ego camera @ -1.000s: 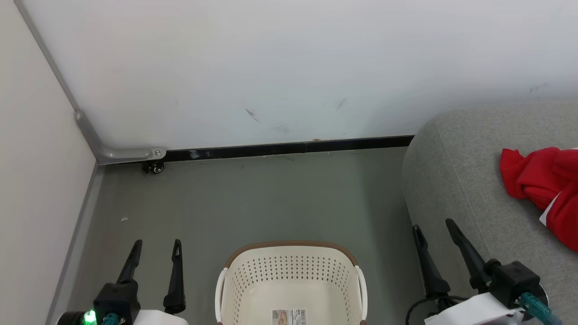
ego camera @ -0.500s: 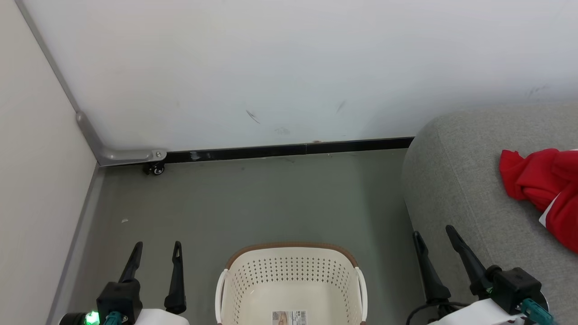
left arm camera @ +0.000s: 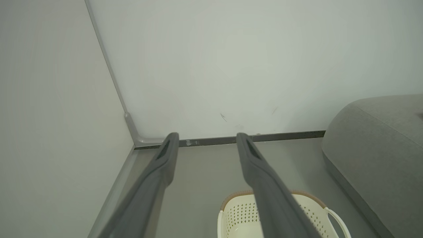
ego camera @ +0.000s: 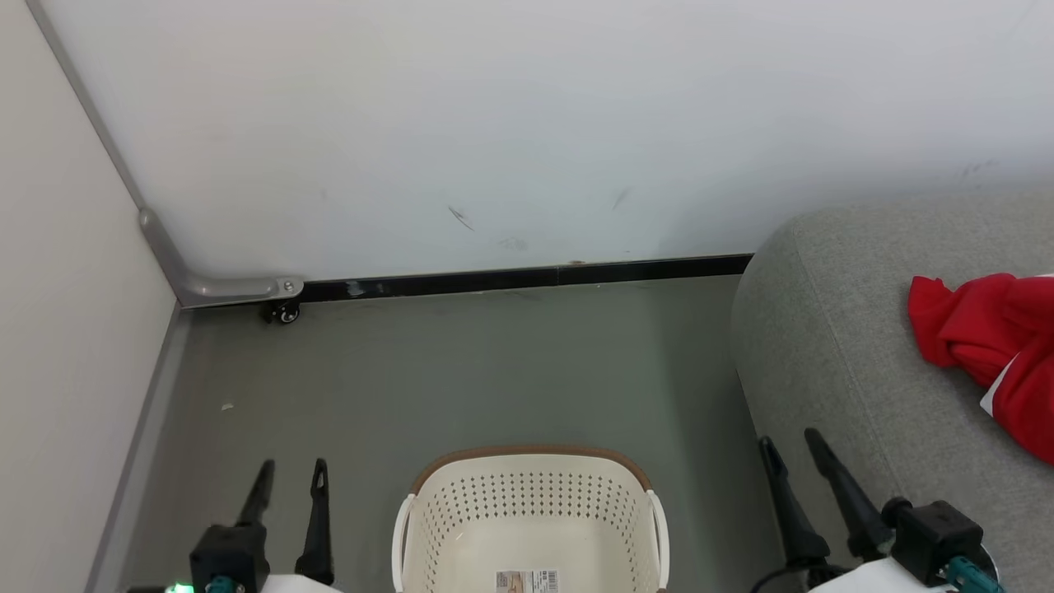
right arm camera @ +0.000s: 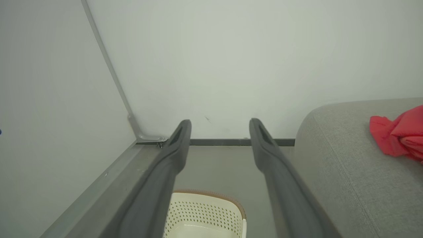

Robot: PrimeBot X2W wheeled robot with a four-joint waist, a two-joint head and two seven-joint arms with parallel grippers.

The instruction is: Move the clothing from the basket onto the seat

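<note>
Left gripper (ego camera: 293, 466) and right gripper (ego camera: 789, 439) are held released, empty, flanking the cream perforated plastic basket (ego camera: 527, 454); red fabric clothing (ego camera: 976, 329) is found on the grey woven seat (ego camera: 823, 346), so transfer is judged done.

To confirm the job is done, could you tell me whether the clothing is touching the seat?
Touching: the head view shows the clothing lying crumpled directly on the seat.

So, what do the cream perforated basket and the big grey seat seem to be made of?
Cream perforated basket: likely moulded plastic, smooth matte walls with regular holes. Big grey seat: probably woven upholstery fabric, fine speckled weave, visible seam.
</note>
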